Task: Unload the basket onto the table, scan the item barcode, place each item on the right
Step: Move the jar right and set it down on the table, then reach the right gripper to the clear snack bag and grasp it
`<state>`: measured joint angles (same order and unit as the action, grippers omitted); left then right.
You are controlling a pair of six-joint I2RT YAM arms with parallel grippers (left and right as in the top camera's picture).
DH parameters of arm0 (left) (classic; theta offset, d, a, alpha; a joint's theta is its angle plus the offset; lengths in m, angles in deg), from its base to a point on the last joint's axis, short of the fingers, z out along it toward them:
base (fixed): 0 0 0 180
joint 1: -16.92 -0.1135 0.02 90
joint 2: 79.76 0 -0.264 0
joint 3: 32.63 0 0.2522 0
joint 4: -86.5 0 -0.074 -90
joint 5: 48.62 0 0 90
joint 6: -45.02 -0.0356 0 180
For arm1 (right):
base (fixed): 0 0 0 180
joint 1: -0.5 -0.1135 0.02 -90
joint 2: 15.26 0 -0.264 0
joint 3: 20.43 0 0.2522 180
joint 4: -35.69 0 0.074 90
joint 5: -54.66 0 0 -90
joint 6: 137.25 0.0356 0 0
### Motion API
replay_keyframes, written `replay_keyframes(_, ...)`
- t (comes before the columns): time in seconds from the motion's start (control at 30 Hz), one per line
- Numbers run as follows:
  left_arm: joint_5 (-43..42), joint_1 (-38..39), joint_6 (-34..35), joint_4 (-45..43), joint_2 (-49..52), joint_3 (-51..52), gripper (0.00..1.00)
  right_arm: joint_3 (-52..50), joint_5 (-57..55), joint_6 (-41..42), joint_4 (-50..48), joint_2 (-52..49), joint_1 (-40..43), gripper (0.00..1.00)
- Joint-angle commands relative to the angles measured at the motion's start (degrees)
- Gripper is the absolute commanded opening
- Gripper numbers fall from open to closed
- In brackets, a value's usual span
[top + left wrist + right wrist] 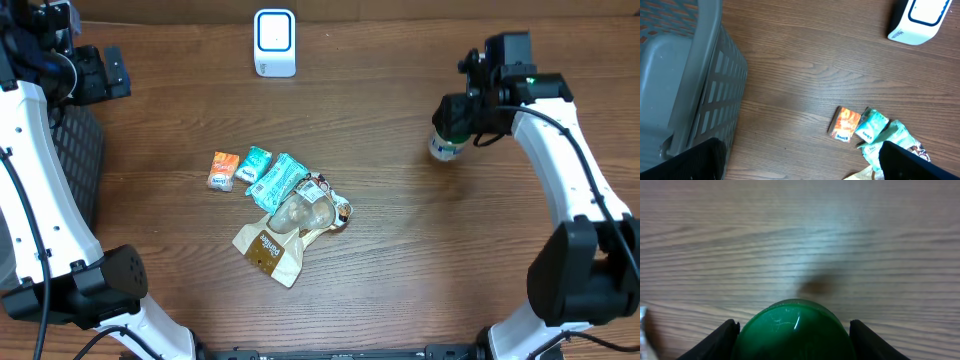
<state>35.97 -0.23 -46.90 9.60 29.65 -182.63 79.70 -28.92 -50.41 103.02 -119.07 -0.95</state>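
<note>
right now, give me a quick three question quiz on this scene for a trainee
1. True or false: the right claw is shut on the green-capped bottle.
2. Which lies nearest the basket? A orange packet, B scanner, C green-capped bottle.
3. Fill in: the left claw is ____.
Key: 1 true. 2 A; the scanner sits farther off. 3 open.

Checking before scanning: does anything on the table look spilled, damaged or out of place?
Nothing looks spilled or broken. Only the snack packets mid-table are untidy: heaped and overlapping, a clear bag lying over a brown pouch. The right hand grips the green-capped bottle.
</note>
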Motion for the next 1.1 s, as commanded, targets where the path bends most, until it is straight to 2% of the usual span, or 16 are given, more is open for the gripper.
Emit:
replay_keyframes(0.0,-0.42,-0.02,-0.9,-0.02,-0.96,-1.14,1.0,-3.72,2.69,0.37,-3.96,0.15,0.26,0.27)
replay_keyframes(0.27,-0.39,-0.02,-0.87,-0.02,-0.96,-1.14,0.99,-11.93,-3.87,0.11,-15.39,0.11,0.35,0.27)
replay_keyframes(0.4,-0.39,-0.02,-0.9,-0.02,-0.96,-1.14,1.0,-14.14,-5.07,-0.04,-17.97,0.11,0.35,0.3)
replay_keyframes(0.43,-0.39,-0.02,-0.87,-0.02,-0.96,-1.14,0.99,-14.16,-5.05,-0.02,-17.94,0.11,0.35,0.4)
replay_keyframes(0.47,-0.42,-0.02,-0.87,-0.02,-0.96,-1.14,0.99,-14.16,-4.85,-0.02,-17.94,0.11,0.35,0.59)
replay_keyframes(0.5,-0.39,-0.02,-0.9,-0.02,-0.96,-1.14,0.99,-14.1,-4.83,0.0,-17.66,0.2,0.35,0.85)
replay_keyframes(0.6,-0.42,-0.02,-0.87,-0.02,-0.96,-1.14,0.99,-13.25,-4.28,0.22,-16.83,0.33,0.35,1.0)
replay_keyframes(0.77,-0.39,-0.02,-0.9,-0.02,-0.96,-1.14,0.99,-8.15,2.12,0.85,-11.74,2.99,0.35,1.0)
replay_keyframes(0.9,-0.42,-0.02,-0.9,-0.02,-0.96,-1.14,1.0,-1.46,7.85,12.22,-4.28,6.38,0.35,1.0)
replay_keyframes(0.97,-0.39,-0.02,-0.87,-0.02,-0.96,-1.14,1.0,1.33,14.47,17.31,0.11,7.63,0.35,1.0)
replay_keyframes(1.07,-0.39,-0.02,-0.9,-0.02,-0.96,-1.14,1.0,2.12,27.76,17.35,2.32,8.31,0.15,1.0)
